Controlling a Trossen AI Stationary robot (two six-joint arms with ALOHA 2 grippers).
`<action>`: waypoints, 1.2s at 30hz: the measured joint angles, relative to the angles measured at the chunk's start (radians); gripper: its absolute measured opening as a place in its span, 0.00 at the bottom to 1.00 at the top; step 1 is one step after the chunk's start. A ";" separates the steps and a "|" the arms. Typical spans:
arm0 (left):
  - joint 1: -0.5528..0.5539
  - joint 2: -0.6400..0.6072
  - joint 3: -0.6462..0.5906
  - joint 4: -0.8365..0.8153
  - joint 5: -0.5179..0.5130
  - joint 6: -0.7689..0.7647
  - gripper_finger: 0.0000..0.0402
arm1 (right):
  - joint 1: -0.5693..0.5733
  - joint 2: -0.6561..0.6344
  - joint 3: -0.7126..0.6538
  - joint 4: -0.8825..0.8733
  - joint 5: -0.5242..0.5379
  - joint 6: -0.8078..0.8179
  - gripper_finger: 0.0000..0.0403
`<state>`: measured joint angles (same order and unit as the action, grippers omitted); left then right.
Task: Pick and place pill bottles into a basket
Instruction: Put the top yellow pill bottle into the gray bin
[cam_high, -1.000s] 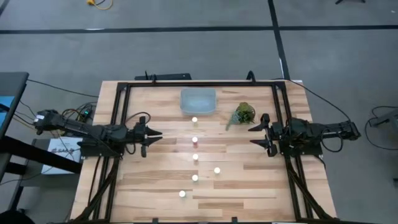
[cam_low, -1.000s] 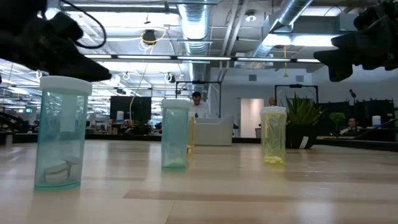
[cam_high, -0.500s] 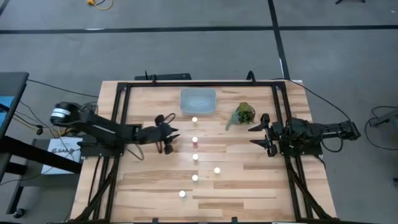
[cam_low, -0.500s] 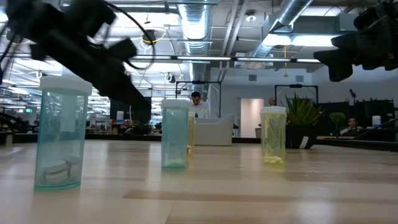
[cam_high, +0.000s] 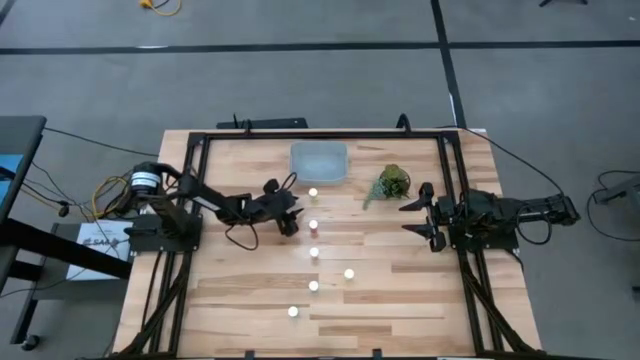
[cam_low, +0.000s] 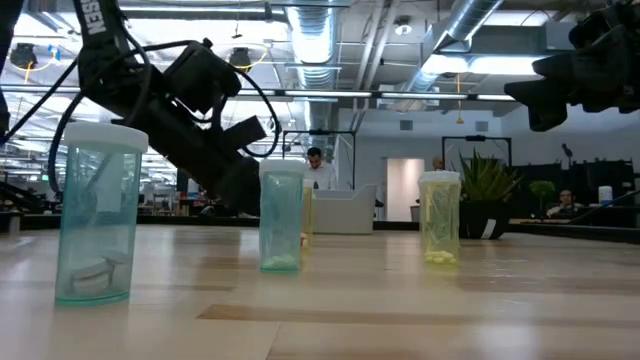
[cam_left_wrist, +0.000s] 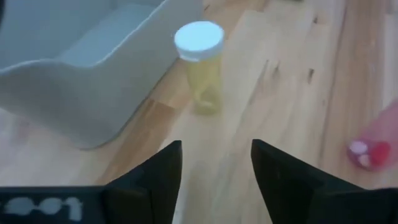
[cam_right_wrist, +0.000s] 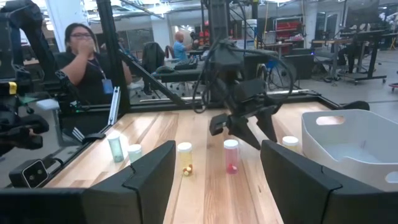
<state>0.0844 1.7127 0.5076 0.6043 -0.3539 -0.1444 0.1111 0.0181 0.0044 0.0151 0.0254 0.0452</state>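
Observation:
Several pill bottles with white caps stand upright on the wooden table in a loose row. One is right in front of the basket, a pale translucent bin at the far middle. My left gripper is open just left of the row, touching nothing. In its wrist view the fingers point at a yellow bottle beside the basket, and a pink bottle stands off to one side. My right gripper waits open at the table's right side.
A green leafy clump lies right of the basket. A dark metal frame runs along the table's far and side edges. In the right wrist view a person sits beyond the table's left side. Bare wood lies near the front edge.
My left arm has reached out from the table's left edge toward the right and a little toward the far edge. It has come down close to the row of bottles. The bottles and the basket have stayed where they were.

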 joint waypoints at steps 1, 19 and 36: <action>0.007 0.003 0.000 0.016 0.003 0.002 0.47 | 0.000 0.000 0.000 0.000 0.000 0.000 0.57; 0.110 0.007 0.117 -0.004 0.118 0.096 0.50 | 0.000 0.000 0.000 0.000 0.000 0.000 0.57; 0.132 0.064 0.168 -0.051 0.217 0.080 0.50 | 0.000 0.000 0.000 0.000 0.000 0.000 0.57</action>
<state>0.2161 1.7766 0.6759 0.5529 -0.1368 -0.0639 0.1108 0.0181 0.0046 0.0154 0.0254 0.0452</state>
